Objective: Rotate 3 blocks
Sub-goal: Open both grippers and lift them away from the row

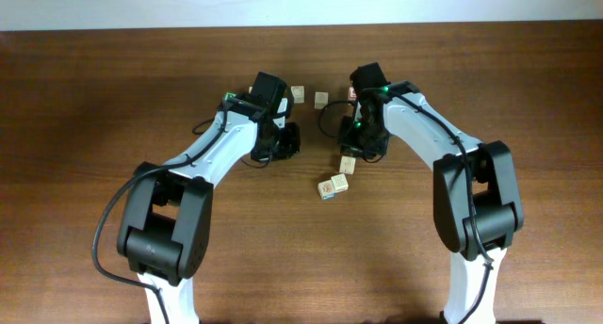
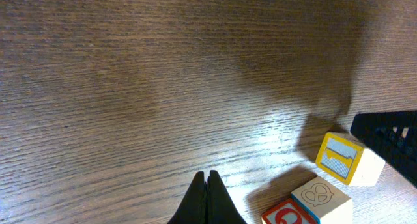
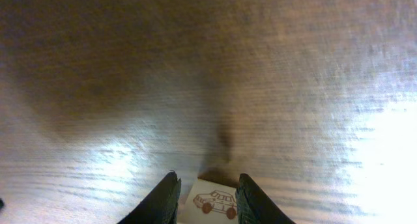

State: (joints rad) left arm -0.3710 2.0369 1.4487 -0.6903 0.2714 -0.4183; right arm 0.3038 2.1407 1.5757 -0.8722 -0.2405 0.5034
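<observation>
Currently our right gripper stands parted astride the car-printed block on the table, while our left gripper is pinched shut, empty. If we close off-centre, one finger may shove the block aside rather than turn it.

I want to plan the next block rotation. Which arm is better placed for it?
Right. The right gripper straddles the block with a car drawing, jaws apart. The left gripper is shut above bare table, holding nothing.
</observation>
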